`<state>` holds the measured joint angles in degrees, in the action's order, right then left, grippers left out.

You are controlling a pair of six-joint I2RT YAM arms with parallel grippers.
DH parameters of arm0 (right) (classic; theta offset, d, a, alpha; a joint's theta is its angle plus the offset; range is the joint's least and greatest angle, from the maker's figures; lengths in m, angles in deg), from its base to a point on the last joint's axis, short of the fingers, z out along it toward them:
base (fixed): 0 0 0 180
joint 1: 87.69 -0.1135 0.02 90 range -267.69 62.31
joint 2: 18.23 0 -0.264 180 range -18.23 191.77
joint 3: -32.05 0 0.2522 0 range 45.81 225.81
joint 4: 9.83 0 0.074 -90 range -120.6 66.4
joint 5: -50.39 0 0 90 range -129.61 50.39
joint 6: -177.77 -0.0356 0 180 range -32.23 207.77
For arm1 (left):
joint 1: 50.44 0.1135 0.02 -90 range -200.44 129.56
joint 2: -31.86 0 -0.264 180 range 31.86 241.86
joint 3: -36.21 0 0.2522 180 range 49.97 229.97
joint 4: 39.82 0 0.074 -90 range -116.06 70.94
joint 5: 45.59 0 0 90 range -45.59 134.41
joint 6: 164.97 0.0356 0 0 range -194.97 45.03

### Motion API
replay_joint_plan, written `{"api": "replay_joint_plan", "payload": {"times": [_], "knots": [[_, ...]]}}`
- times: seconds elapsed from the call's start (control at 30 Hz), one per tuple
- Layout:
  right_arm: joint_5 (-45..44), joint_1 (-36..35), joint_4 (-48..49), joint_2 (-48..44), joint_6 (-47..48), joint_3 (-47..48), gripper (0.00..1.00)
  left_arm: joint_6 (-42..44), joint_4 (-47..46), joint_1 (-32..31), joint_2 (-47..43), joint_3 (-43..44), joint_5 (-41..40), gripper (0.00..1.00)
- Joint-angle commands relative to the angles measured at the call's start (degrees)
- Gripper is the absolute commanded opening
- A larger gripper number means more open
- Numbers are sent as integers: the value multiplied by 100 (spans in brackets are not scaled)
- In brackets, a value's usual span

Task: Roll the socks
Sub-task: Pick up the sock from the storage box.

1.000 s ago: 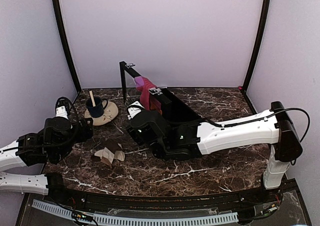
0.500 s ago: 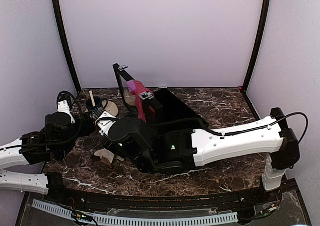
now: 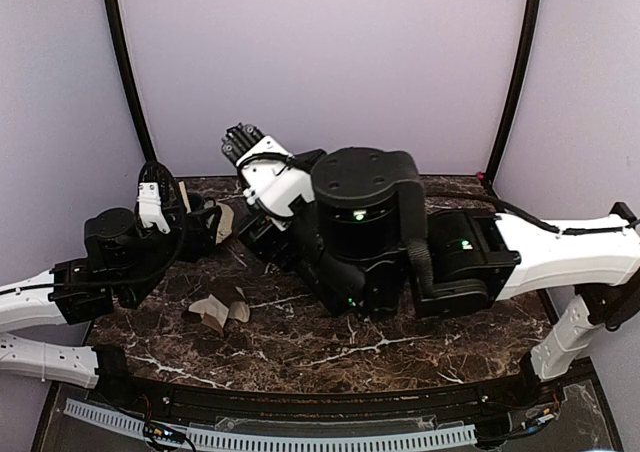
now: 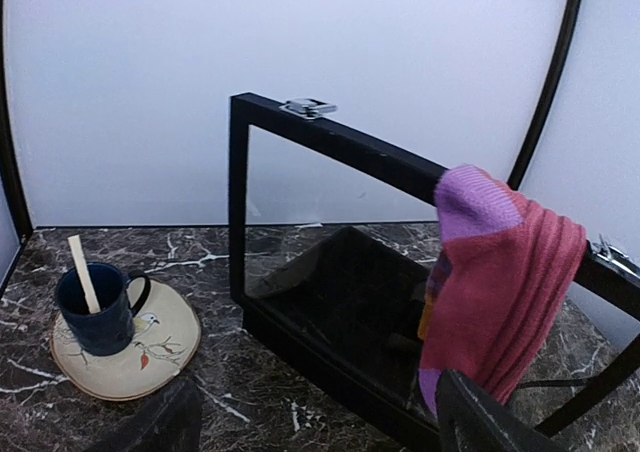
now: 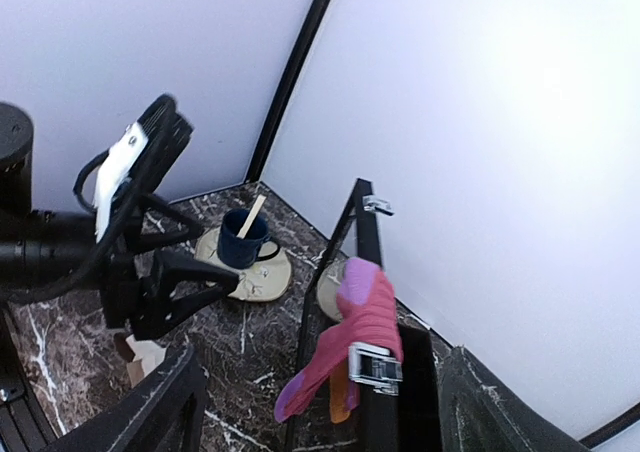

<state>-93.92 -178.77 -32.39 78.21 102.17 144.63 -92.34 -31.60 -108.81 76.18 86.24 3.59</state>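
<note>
The magenta-pink sock (image 4: 500,282) hangs limp over the raised lid frame of the open black case (image 4: 340,292). It also shows in the right wrist view (image 5: 362,327). In the top view my right arm hides it. A crumpled cream-beige bundle (image 3: 215,310), apparently the cream sock, lies on the table front-left. My left gripper (image 4: 320,432) is open and empty, raised near the cup, left of the case (image 3: 203,228). My right gripper (image 5: 330,412) is open and empty, held high above the case and the sock (image 3: 243,144).
A dark blue cup (image 4: 97,312) with a wooden stick stands on a beige saucer (image 4: 155,357) at the back left. A round beige thing (image 5: 335,290) shows through the lid frame. Walls close the back and sides. My right arm (image 3: 370,232) spans the middle.
My right arm has lifted and swung up over the case, and now hides the case and the pink sock in the top view. My left gripper has moved forward toward the cup.
</note>
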Motion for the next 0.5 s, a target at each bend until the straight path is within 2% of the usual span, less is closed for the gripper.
{"api": "replay_joint_plan", "payload": {"times": [0.0,0.2,0.33,0.47], "knots": [[-598,3,496,-465,95,-492,78,319,-294,-17,213,250,1172,83],[-1024,187,779,-1128,13,-1110,78,574,-144,-69,649,568,2226,84],[-1022,476,511,-1394,-433,-1391,78,752,71,-284,884,802,2345,84],[-812,817,358,-1649,-912,-1739,78,924,180,-669,1233,1066,2083,84]]}}
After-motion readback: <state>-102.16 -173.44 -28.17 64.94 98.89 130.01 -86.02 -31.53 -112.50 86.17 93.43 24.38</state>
